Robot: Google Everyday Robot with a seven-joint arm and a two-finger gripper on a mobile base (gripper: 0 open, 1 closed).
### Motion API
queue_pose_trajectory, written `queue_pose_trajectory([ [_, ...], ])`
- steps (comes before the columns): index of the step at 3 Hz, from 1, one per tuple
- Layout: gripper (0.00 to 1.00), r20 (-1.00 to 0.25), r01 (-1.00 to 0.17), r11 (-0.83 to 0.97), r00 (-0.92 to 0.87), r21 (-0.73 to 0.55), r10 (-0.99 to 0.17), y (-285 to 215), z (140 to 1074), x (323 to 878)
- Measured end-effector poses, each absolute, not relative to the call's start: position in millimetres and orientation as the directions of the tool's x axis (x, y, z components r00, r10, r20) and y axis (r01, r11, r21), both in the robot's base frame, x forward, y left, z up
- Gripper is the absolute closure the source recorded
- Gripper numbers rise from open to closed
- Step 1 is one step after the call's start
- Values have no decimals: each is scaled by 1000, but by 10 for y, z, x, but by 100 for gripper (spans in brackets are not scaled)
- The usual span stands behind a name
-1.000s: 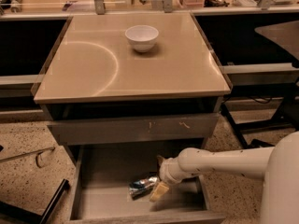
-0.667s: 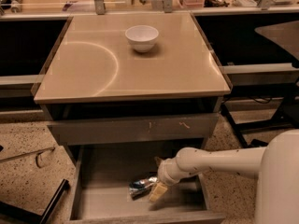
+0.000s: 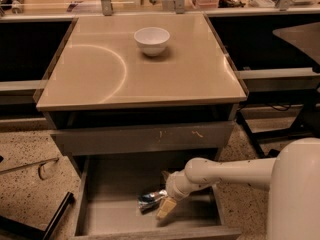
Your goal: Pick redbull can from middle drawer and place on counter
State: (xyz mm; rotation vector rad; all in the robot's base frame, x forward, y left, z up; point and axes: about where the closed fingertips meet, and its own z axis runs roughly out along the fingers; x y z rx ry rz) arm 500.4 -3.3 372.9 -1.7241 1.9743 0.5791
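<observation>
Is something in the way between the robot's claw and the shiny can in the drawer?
Nothing visible is. The gripper is down inside the middle drawer, right beside the redbull can. On the way up to the counter, the can must pass the scratched drawer front above.

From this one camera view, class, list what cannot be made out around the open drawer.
All in the camera view:
Redbull can: right end hidden by the gripper, down in the middle drawer; label too small.
Drawer's rear: hidden beneath the scratched drawer front.
Drawer's front face: cut off by the bottom edge.
</observation>
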Motion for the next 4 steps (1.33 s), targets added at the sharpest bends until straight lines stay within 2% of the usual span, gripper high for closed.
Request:
queue_pose_trajectory([
  [2, 0, -593, -995, 81, -96, 51, -800, 88, 3637, 4959],
  [3, 18, -593, -995, 81, -95, 51, -800, 89, 3636, 4958],
  [4, 42, -593, -995, 81, -95, 51, -800, 89, 3636, 4958],
])
